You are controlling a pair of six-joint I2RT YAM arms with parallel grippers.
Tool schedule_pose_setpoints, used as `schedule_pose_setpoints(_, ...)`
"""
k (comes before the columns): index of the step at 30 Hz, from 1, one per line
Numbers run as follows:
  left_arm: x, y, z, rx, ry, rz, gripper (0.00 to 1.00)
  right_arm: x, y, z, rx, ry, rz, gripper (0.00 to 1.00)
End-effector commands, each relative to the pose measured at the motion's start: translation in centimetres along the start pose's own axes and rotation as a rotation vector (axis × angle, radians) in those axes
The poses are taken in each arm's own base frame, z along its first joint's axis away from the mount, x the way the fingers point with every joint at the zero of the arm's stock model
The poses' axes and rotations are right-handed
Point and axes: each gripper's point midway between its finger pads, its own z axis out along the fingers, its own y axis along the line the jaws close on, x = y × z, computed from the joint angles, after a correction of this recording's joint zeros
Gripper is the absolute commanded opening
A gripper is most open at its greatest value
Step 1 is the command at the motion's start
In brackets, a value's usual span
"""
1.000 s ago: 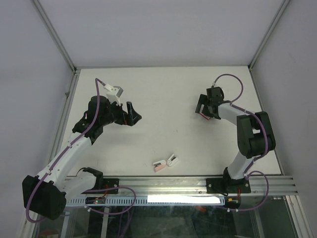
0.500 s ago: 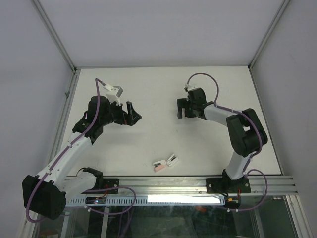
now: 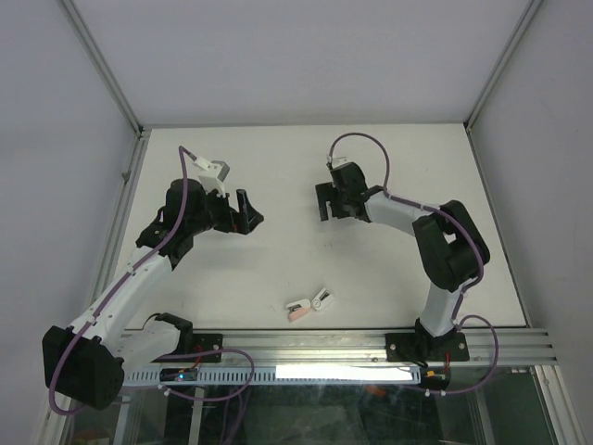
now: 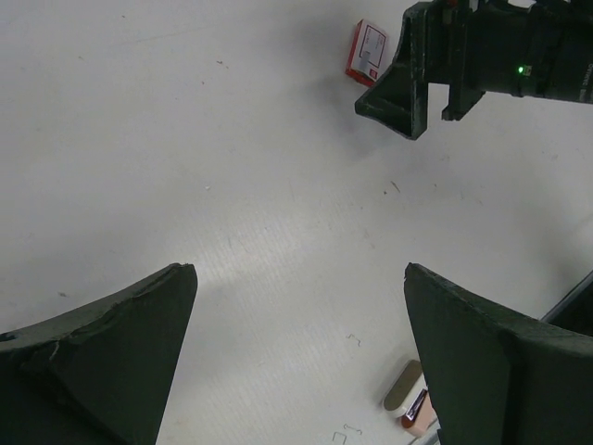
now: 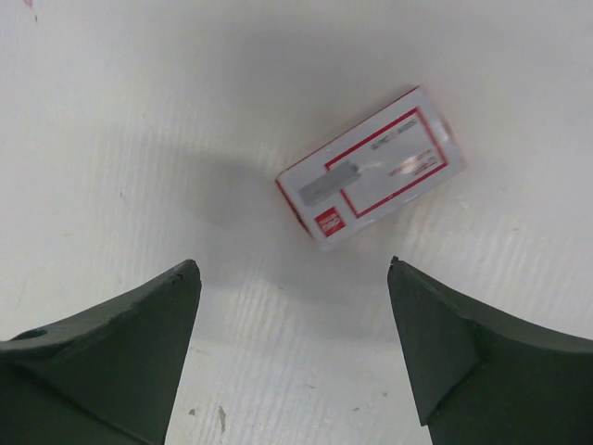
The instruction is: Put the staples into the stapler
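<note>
Presently, right pincer [image 3: 323,201]: spread wide and holding nothing, poised over the middle of the counter [image 3: 278,167], toward its far side.
Right pincer, wrist view [image 5: 292,265]: its two dark fingers [image 5: 120,352] frame the staple box from below; neither touches it.
Staple box [image 5: 371,176]: lying flat on the counter and skewed, white face with a red border upward, red end toward the lower left of the view, closed.
Staple box, left wrist view [image 4: 368,52]: just beside one right finger; from above it cannot be made out under that pincer.
Left pincer [image 3: 248,212]: wide apart and empty, above the counter's left half, well apart from the box.
Left pincer, wrist view [image 4: 298,273]: only bare counter between its fingers.
Stapler [image 3: 310,303]: pink and white halves spread in a V, resting near the counter's near edge, between the two arm bases, far from both pincers.
</note>
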Motion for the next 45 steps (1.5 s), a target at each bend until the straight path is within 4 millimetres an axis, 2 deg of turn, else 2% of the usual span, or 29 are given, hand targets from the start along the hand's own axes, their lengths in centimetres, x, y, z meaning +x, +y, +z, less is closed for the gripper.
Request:
schedule_pose_setpoints(1,-0.8,0.2,0.0,-0.014,-0.029,0.033,0.99,-6.3,-1.8,-1.8,0.073,-0.135,0.053,0.85)
schedule_pose_setpoints(6,-0.9,1.0,0.1,-0.053,-0.033,0.04,0.99,-8.4,-3.1,-0.5,0.019,-0.14,0.051,0.86)
schedule_pose_setpoints(12,-0.4,1.5,0.6,-0.071,-0.005,0.039,0.99,-9.8,-3.8,1.6,-0.042,-0.087,0.048,0.86)
schedule_pose_setpoints(24,-0.2,1.6,0.8,-0.071,0.009,0.039,0.99,-7.4,-2.7,3.5,-0.12,0.015,0.072,0.8)
schedule_pose_setpoints(29,-0.1,1.3,0.9,-0.055,0.014,0.034,0.99,-6.4,-1.1,2.7,-0.188,0.034,0.063,0.77)
schedule_pose_setpoints(37,-0.2,1.5,0.8,-0.068,0.008,0.031,0.99,-3.9,4.4,1.0,-0.341,0.087,0.023,0.73)
schedule_pose_setpoints(40,-0.3,1.5,0.7,-0.082,0.001,-0.018,0.99,-3.3,6.2,-0.1,-0.396,0.097,0.039,0.72)
schedule_pose_setpoints(42,-0.5,0.8,0.7,-0.064,-0.009,-0.084,0.98,-3.4,6.8,-1.0,-0.421,0.086,0.048,0.72)
schedule_pose_setpoints(45,-0.9,-1.3,1.4,-0.013,-0.079,-0.169,0.97,-4.0,5.9,-2.5,-0.383,0.045,0.069,0.73)
